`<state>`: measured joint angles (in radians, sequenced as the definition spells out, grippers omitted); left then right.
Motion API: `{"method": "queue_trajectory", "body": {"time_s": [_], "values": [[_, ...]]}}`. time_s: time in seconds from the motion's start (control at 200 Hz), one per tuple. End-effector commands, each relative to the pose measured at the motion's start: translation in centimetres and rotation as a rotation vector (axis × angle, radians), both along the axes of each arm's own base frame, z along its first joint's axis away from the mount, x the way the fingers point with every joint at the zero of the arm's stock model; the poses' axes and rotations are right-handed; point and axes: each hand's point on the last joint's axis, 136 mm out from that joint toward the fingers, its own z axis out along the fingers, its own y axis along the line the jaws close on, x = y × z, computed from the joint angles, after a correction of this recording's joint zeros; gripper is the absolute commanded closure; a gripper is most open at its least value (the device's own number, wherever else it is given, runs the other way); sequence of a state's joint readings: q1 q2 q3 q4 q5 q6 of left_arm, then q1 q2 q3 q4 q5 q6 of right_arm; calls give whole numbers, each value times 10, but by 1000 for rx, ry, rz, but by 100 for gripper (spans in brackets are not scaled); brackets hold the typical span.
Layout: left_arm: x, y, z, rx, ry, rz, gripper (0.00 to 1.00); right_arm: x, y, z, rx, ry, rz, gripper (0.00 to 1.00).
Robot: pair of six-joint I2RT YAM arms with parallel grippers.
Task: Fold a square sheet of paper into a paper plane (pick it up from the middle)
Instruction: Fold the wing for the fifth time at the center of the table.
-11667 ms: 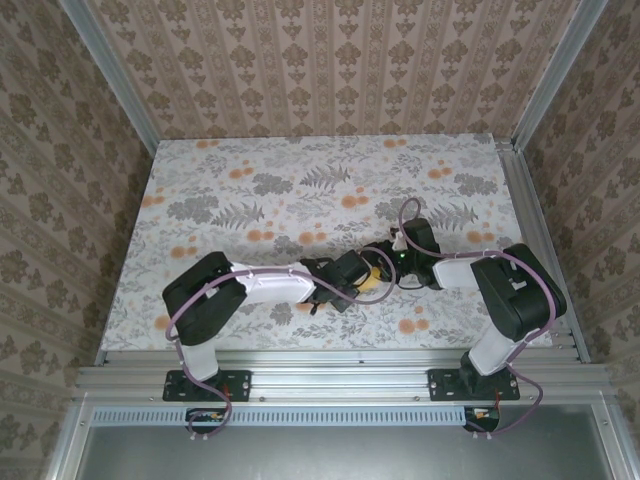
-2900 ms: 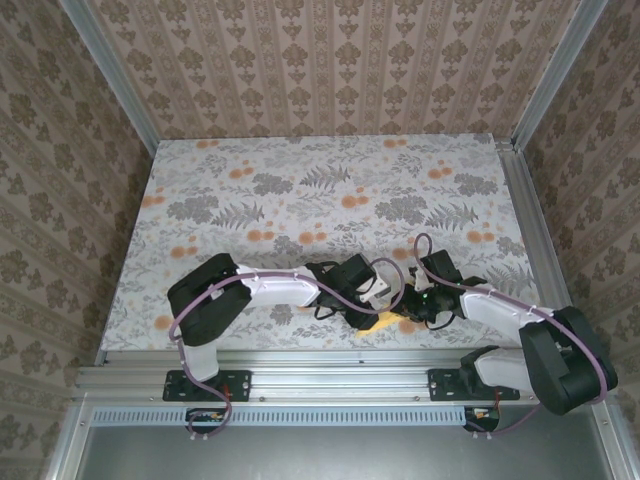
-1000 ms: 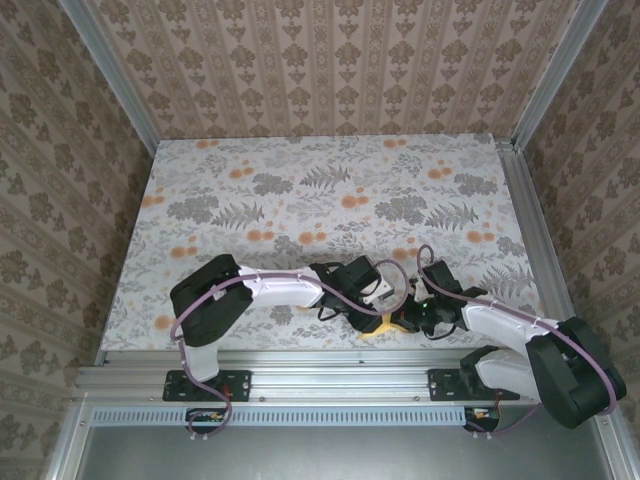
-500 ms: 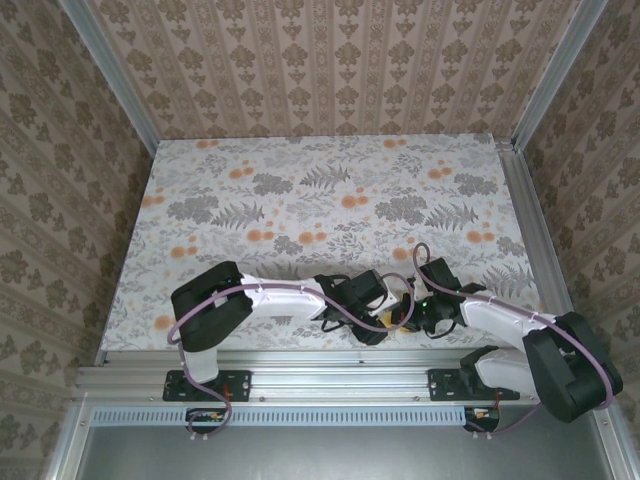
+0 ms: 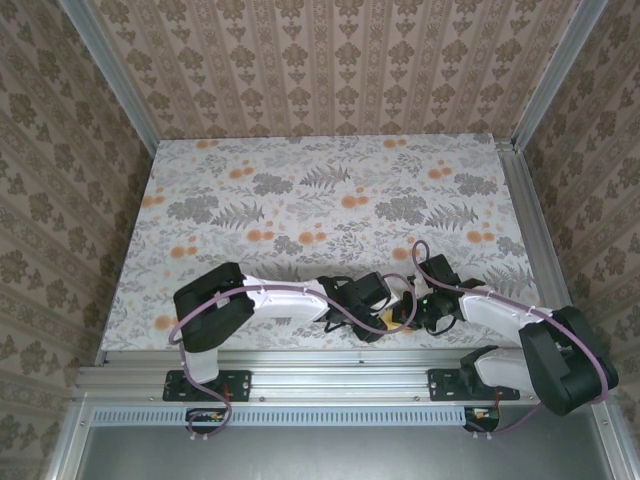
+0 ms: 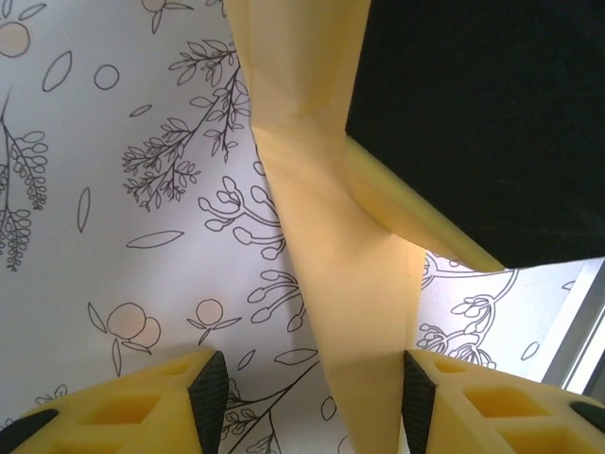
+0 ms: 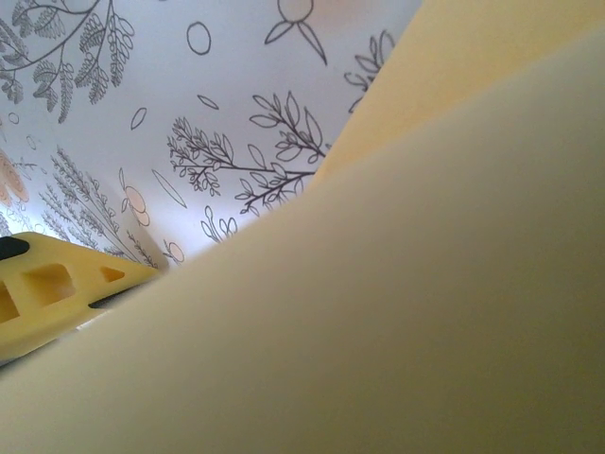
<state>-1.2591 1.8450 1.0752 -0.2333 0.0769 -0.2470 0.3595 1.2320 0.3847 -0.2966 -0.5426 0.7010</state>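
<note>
Left gripper [image 6: 312,371] stood half open, folks, its two yellow fingers [image 6: 142,409] spread apart at the bottom of the wrist view and clamped on nothing at all. Right between them ran the yellow paper [image 6: 352,284], a long creased strip with a folded flap. It came down from the top edge and passed close against the inner pad of the finger on the right of that view, while the other finger sat clear of it with bare floral table [image 6: 142,189] in the gap. Up in the top right corner a big black shape [image 6: 473,123] covered the flap's far end, and what held it there could not be made out.

From the overhead camera both arms reached low toward each other at the near edge of the table, just ahead of the aluminium rail [image 5: 330,378]. The right gripper [image 5: 420,312] sat nose to nose with its partner, and a small sliver of the yellow paper [image 5: 386,322] peeked out between them, a little right of centre.

Over on the right wrist camera, the yellow paper [image 7: 425,284] was pressed up so close that it blurred and hid most of the scene. One yellow finger [image 7: 57,293] showed at lower left, beside the sheet's edge. Its partner was hidden, so whether the right gripper was closed on the paper or open, I could not tell.
</note>
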Motion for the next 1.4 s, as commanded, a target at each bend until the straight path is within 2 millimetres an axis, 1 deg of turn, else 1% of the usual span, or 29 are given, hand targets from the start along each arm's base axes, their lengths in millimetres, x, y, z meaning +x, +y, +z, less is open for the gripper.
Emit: {"method": "queue_trajectory", "body": {"time_s": [0.0, 0.13, 0.21, 0.295, 0.355, 0.475, 0.63, 0.725, 0.745, 0.815, 0.905, 0.995, 1.09, 1.275, 1.36, 1.4], "values": [[-11, 14, -31, 109, 6, -51, 47, 5, -4, -3, -45, -25, 18, 100], [0, 27, -43, 182, -51, -21, 48, 10, -4, 0, -46, -52, 19, 100], [13, 33, -43, 204, -110, 15, 49, 18, -4, 1, -43, -73, 17, 100], [25, 35, -40, 193, -139, 49, 49, 28, -1, 4, -24, -92, 13, 100], [31, 33, -36, 176, -153, 55, 49, 37, 2, 7, -12, -111, 7, 100], [37, 23, -27, 129, -153, 40, 48, 51, 8, 16, -1, -130, 21, 100], [42, 15, -14, 80, -155, 40, 48, 62, 13, 22, 17, -142, 20, 100], [48, 15, -13, 74, -156, 45, 48, 68, 17, 26, 29, -155, 22, 100], [49, 15, -12, 73, -156, 48, 47, 68, 17, 20, 23, -135, 23, 100], [52, 16, -8, 54, -144, 57, 47, 72, 18, 18, 22, -134, 26, 100], [50, 14, 8, -15, -104, 78, 46, 74, 18, 15, 13, -129, 27, 100], [47, 15, 28, -70, -82, 99, 46, 71, 14, 11, -5, -121, 29, 100], [41, 19, 43, -109, -48, 113, 46, 68, 11, 9, -12, -115, 31, 100], [31, 26, 56, -148, 0, 135, 47, 66, 11, 6, -14, -104, 38, 100], [22, 18, 62, -220, 57, 140, 52, 66, 11, 5, -15, -99, 43, 100], [18, 15, 61, -242, 89, 140, 55, 66, 11, 4, -15, -97, 42, 100]]}}
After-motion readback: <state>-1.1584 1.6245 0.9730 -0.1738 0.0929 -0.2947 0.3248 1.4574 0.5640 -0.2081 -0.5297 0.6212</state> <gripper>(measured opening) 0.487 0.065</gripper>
